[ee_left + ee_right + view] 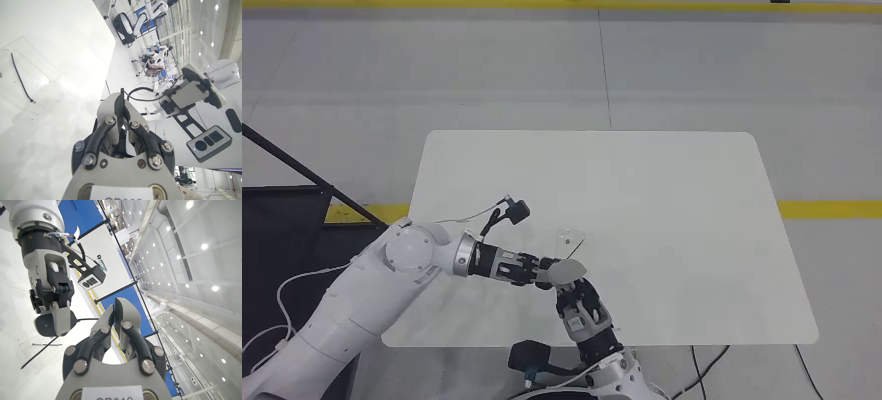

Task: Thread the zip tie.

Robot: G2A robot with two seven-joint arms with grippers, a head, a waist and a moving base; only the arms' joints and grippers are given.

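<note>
A black zip tie [143,100] hangs in the air between my two grippers, just above the table's near edge. My left gripper [122,98] is shut on one end of it, with the fingertips pressed together. From there the thin strand runs across to my right gripper [170,105]. In the right wrist view my right gripper [114,310] is shut, and the zip tie [88,319] reaches in behind its finger. The tie's loose tail slants down below my left gripper [54,325]. From above, the left gripper [542,274] and the right gripper [564,285] nearly touch.
A clear flat tray [47,68] lies on the white table [672,200] just beyond the grippers, with a second black zip tie [19,75] on it. The same tray [570,240] shows from above. A black frame [282,160] stands off the table's left side.
</note>
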